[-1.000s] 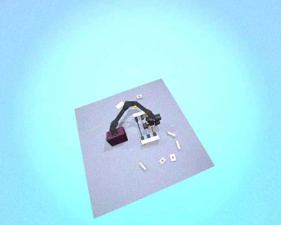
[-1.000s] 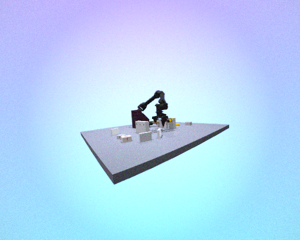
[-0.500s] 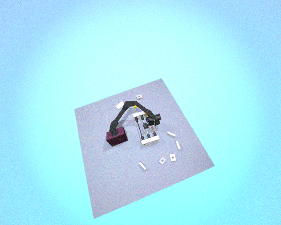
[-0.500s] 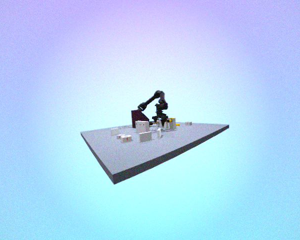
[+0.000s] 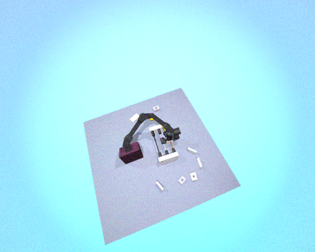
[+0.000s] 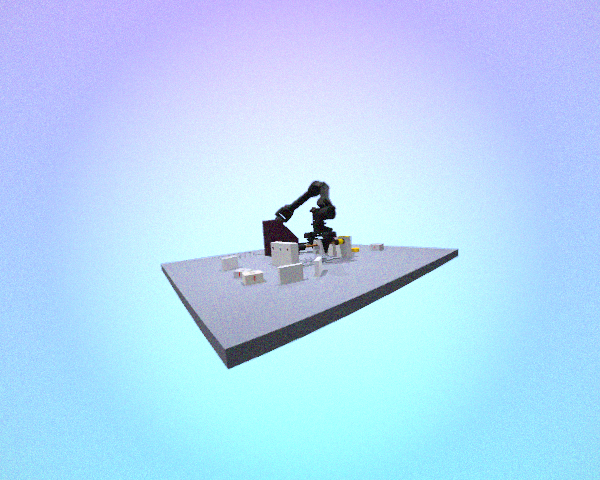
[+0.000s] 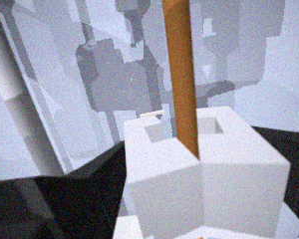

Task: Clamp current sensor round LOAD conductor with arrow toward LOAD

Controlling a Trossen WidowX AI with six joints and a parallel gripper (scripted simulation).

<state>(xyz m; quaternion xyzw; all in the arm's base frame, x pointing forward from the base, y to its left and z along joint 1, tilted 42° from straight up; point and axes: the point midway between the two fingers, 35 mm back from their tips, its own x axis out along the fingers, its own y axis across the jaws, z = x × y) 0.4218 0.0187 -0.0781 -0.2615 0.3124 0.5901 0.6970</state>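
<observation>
In the wrist view the white split-core sensor (image 7: 209,174) fills the lower middle, and the orange conductor (image 7: 181,75) runs through the slot in its top. My gripper (image 7: 177,137) (image 5: 169,138) (image 6: 317,241) is shut on the sensor, with its dark fingers on the left and right sides of the sensor. In the top view the gripper is low over the right-hand side of the conductor rack (image 5: 168,157), where the orange conductor (image 5: 172,148) lies. The sensor's arrow and latch do not show. A small yellow piece (image 5: 151,118) (image 6: 345,240) sits at the rack's far end.
Two dark conductors (image 5: 155,142) (image 5: 164,146) run beside the orange one between the white end blocks. Loose white blocks (image 5: 191,149) (image 5: 199,161) (image 5: 193,176) (image 5: 159,185) lie right of and in front of the rack. The arm's maroon base (image 5: 130,154) stands to the left.
</observation>
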